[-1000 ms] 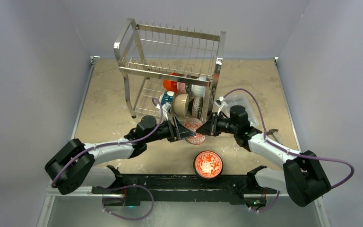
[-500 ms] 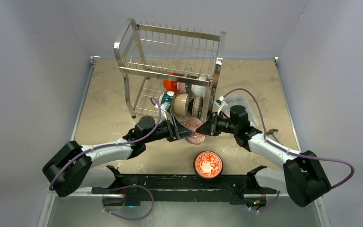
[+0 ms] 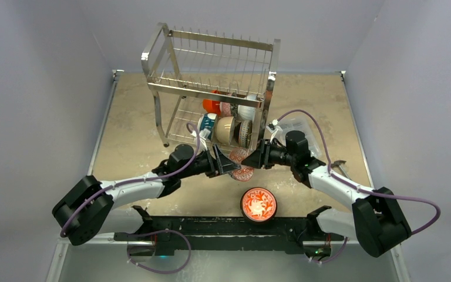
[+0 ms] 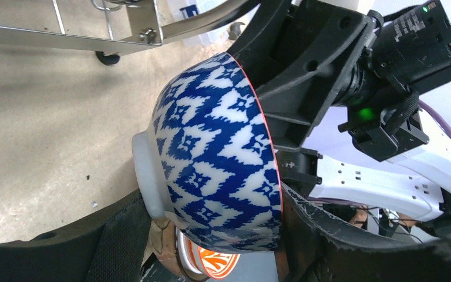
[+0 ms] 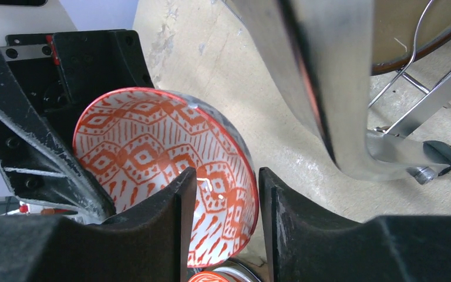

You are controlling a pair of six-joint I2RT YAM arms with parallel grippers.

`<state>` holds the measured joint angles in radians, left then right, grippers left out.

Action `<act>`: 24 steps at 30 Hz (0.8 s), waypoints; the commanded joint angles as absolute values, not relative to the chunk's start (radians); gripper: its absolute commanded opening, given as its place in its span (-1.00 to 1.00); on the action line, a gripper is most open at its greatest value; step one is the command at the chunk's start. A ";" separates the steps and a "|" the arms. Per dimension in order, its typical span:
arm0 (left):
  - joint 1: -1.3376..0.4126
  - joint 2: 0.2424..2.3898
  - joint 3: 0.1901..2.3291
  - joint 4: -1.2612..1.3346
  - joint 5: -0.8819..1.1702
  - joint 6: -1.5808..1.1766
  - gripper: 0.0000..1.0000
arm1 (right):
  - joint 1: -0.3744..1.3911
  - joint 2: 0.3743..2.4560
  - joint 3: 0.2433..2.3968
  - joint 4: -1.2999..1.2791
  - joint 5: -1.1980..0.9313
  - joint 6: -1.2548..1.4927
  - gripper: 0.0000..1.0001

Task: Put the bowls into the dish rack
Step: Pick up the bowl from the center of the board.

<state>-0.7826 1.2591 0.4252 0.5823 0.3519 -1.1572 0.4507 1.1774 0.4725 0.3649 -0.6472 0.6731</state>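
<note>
Comparing this with the last second, we find very little has moved. The left gripper (image 3: 226,163) and right gripper (image 5: 228,182) were already nose to nose on the blue bowl (image 4: 217,158), and they still are. The pair has stayed in place. The left arm's elbow has slid slightly toward the left edge.

The blue bowl sits mid-bench, just in front of the rack's right end, tipped on its side with its orange-patterned inside facing the right arm. In the left wrist view the left gripper is spread wide and holds the bowl from foot to mouth. In the right wrist view the right fingers (image 5: 173,229) stand narrow with the rim running down between them, one inside the bowl and one outside. They are no longer pinching the wall.

We read this as a handover caught mid-way. The left gripper still holds the bowl, and the right one is opening to let go.

For the task this means no progress yet on this bowl, since it is beside the rack and not in it. The racked bowls (image 3: 226,129) crowd the right part of the lower tier, so a free slot may be tight. The floral bowl (image 3: 258,204) waits upright by the middle of the near edge, untouched, on the bench (image 3: 135,117).
</note>
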 commanded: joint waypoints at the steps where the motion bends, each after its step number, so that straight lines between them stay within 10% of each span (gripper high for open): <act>1: -0.764 1.208 0.440 0.596 0.321 -1.131 -1.00 | 0.469 1.174 0.526 0.365 -0.705 0.651 -0.05; 24: -0.338 1.035 0.453 0.466 0.529 -1.070 -1.00 | 0.468 1.147 0.562 0.301 -0.660 0.624 0.32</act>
<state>-0.4179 1.0897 0.4164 0.4477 0.4454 -1.1198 0.4507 1.1606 0.5110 0.2893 -0.6380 0.6601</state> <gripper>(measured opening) 0.643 0.656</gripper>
